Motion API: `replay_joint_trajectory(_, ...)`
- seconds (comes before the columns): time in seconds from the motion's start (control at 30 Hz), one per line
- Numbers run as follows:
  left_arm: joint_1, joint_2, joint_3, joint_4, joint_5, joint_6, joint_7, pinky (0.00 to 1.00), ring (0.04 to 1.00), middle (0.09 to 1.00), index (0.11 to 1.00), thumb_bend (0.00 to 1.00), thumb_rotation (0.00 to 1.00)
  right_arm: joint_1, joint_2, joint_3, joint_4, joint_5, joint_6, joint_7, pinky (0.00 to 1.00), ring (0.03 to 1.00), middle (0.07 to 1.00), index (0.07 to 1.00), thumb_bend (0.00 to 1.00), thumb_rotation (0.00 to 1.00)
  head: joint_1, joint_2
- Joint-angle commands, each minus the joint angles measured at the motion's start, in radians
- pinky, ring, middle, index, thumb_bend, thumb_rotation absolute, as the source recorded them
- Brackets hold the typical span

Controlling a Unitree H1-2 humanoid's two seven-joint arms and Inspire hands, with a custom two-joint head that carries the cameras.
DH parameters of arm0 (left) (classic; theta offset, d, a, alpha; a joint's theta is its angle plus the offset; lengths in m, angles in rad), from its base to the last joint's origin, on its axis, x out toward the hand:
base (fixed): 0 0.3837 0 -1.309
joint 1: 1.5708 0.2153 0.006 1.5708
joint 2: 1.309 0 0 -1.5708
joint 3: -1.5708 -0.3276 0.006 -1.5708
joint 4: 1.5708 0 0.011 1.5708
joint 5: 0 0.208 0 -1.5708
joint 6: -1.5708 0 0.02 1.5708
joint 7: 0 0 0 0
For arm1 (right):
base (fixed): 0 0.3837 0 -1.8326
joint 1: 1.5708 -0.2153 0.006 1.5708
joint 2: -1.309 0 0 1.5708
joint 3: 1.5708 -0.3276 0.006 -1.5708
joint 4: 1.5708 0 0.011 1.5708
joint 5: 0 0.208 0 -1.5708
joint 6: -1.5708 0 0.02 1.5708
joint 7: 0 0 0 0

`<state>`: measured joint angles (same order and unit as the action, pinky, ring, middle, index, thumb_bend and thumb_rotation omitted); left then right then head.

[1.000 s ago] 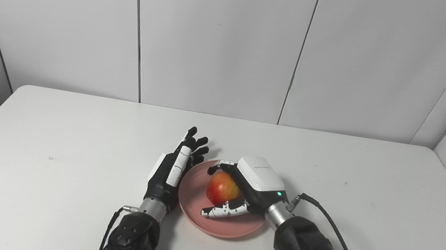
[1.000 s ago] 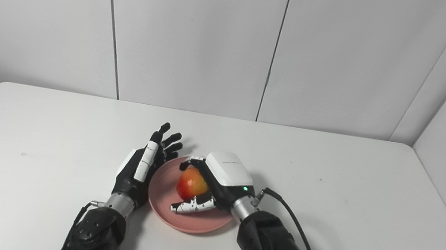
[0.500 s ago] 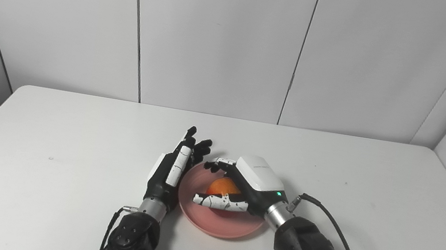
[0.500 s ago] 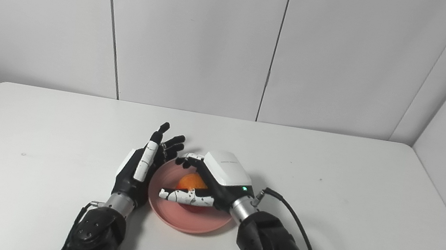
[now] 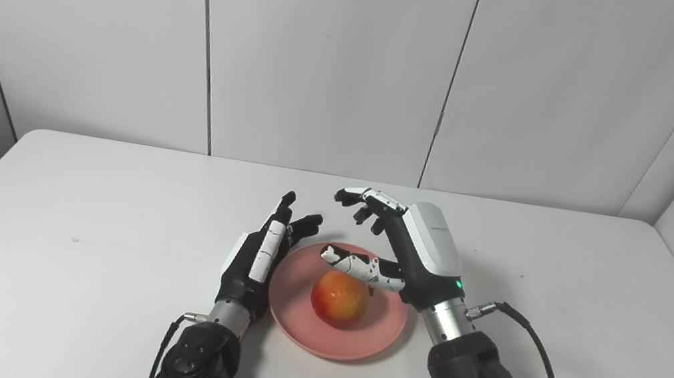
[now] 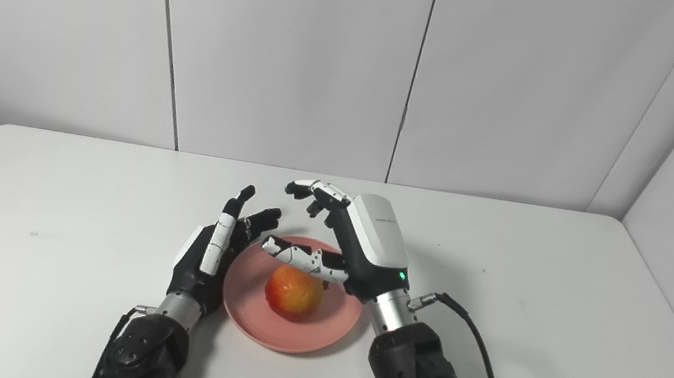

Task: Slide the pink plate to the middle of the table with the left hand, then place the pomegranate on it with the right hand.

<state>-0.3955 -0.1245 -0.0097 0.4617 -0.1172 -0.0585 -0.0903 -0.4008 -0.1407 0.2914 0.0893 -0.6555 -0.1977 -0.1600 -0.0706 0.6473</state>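
A pink plate point(image 5: 374, 337) lies near the middle of the white table, toward the front. A red and yellow pomegranate point(image 5: 339, 298) rests on it, free of both hands. My right hand point(image 5: 415, 252) hovers above the plate's far right part, lifted off the fruit, its fingers spread and holding nothing. My left hand point(image 5: 259, 251) stands on edge against the plate's left rim, fingers straight and apart, open. In the right eye view the pomegranate point(image 6: 293, 292) sits on the plate point(image 6: 328, 333) below the right hand point(image 6: 362, 240).
The white table point(image 5: 67, 227) ends at grey wall panels point(image 5: 330, 59) behind and on both sides. A black cable point(image 5: 537, 356) loops from my right wrist over the table to the right of the plate.
My right hand let go of the pomegranate, opened and rose up and back from it. The fruit now lies on the plate. The left hand stayed at the plate's rim.
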Motion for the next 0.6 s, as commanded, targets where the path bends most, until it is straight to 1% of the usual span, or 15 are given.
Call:
replay_joint_trajectory(0.0, 0.027, -0.004, 0.007, 0.009, -0.001, 0.049, 0.019, 0.98, 0.846, 0.795, 0.958, 0.95, 0.91, -0.021, 0.005, -0.029, -0.029, 0.014, -0.064, -0.056, 0.51, 0.633, 0.7, 0.68, 0.75, 1.0, 0.0, -0.001)
replay_joint_trajectory(0.03, 0.028, -0.007, 0.014, 0.006, -0.003, 0.04, 0.026, 0.97, 0.856, 0.802, 0.957, 0.95, 0.91, -0.02, 0.008, -0.04, -0.025, 0.022, -0.068, -0.066, 0.54, 0.651, 0.712, 0.696, 0.74, 1.0, 0.0, -0.001)
replay_joint_trajectory(0.1, 0.03, -0.016, 0.029, 0.004, -0.007, 0.01, 0.043, 0.93, 0.846, 0.804, 0.933, 0.93, 0.88, -0.015, 0.021, -0.067, -0.011, 0.07, -0.064, -0.064, 0.57, 0.676, 0.721, 0.704, 0.76, 1.0, -0.001, 0.0)
replay_joint_trajectory(0.17, 0.032, -0.019, 0.034, 0.009, 0.021, -0.057, 0.07, 0.88, 0.834, 0.809, 0.904, 0.94, 0.85, -0.007, 0.035, -0.097, 0.008, 0.155, -0.045, -0.035, 0.63, 0.716, 0.754, 0.733, 0.79, 1.0, 0.0, 0.0)
replay_joint_trajectory(0.2, 0.031, -0.016, 0.032, 0.016, 0.045, -0.099, 0.09, 0.86, 0.824, 0.808, 0.889, 0.94, 0.86, -0.003, 0.044, -0.114, 0.016, 0.207, -0.036, -0.017, 0.65, 0.724, 0.769, 0.75, 0.78, 1.0, 0.002, 0.0)
replay_joint_trajectory(0.27, 0.027, -0.013, 0.032, 0.028, 0.088, -0.177, 0.137, 0.84, 0.82, 0.816, 0.867, 0.93, 0.85, 0.005, 0.071, -0.157, 0.041, 0.317, -0.004, 0.01, 0.65, 0.726, 0.781, 0.768, 0.76, 1.0, 0.003, 0.0)
replay_joint_trajectory(0.3, 0.023, -0.015, 0.036, 0.036, 0.11, -0.216, 0.171, 0.84, 0.821, 0.818, 0.864, 0.92, 0.84, 0.01, 0.086, -0.181, 0.054, 0.367, 0.02, 0.02, 0.65, 0.728, 0.783, 0.771, 0.75, 1.0, 0.004, 0.0)
replay_joint_trajectory(0.33, 0.021, -0.017, 0.041, 0.041, 0.127, -0.244, 0.199, 0.83, 0.822, 0.822, 0.849, 0.92, 0.84, 0.014, 0.099, -0.201, 0.063, 0.405, 0.039, 0.025, 0.65, 0.736, 0.792, 0.778, 0.75, 1.0, 0.005, 0.001)
replay_joint_trajectory(0.37, 0.018, -0.018, 0.045, 0.046, 0.145, -0.269, 0.23, 0.83, 0.829, 0.829, 0.839, 0.92, 0.83, 0.017, 0.117, -0.228, 0.074, 0.447, 0.064, 0.026, 0.64, 0.738, 0.798, 0.783, 0.75, 1.0, 0.005, 0.001)
replay_joint_trajectory(0.43, 0.014, -0.015, 0.048, 0.054, 0.169, -0.301, 0.266, 0.86, 0.85, 0.846, 0.844, 0.89, 0.84, 0.02, 0.141, -0.265, 0.091, 0.504, 0.088, 0.025, 0.64, 0.735, 0.797, 0.782, 0.76, 1.0, 0.006, 0.001)
replay_joint_trajectory(0.47, 0.009, -0.01, 0.051, 0.065, 0.183, -0.318, 0.288, 0.9, 0.891, 0.878, 0.863, 0.86, 0.86, 0.021, 0.154, -0.292, 0.11, 0.547, 0.101, 0.024, 0.69, 0.757, 0.815, 0.797, 0.77, 1.0, 0.006, 0.002)
replay_joint_trajectory(0.5, 0.005, -0.007, 0.052, 0.073, 0.192, -0.331, 0.303, 0.93, 0.915, 0.897, 0.874, 0.84, 0.87, 0.022, 0.163, -0.31, 0.123, 0.574, 0.109, 0.024, 0.73, 0.777, 0.829, 0.809, 0.79, 1.0, 0.007, 0.002)
replay_joint_trajectory(0.53, 0.0, -0.002, 0.054, 0.082, 0.202, -0.341, 0.318, 0.93, 0.918, 0.9, 0.876, 0.84, 0.87, 0.021, 0.173, -0.333, 0.14, 0.604, 0.121, 0.022, 0.74, 0.78, 0.831, 0.811, 0.79, 1.0, 0.008, 0.003)
replay_joint_trajectory(0.57, -0.003, 0.001, 0.055, 0.088, 0.207, -0.347, 0.328, 0.95, 0.942, 0.921, 0.893, 0.82, 0.88, 0.021, 0.179, -0.347, 0.15, 0.621, 0.13, 0.021, 0.77, 0.802, 0.847, 0.824, 0.8, 1.0, 0.008, 0.003)
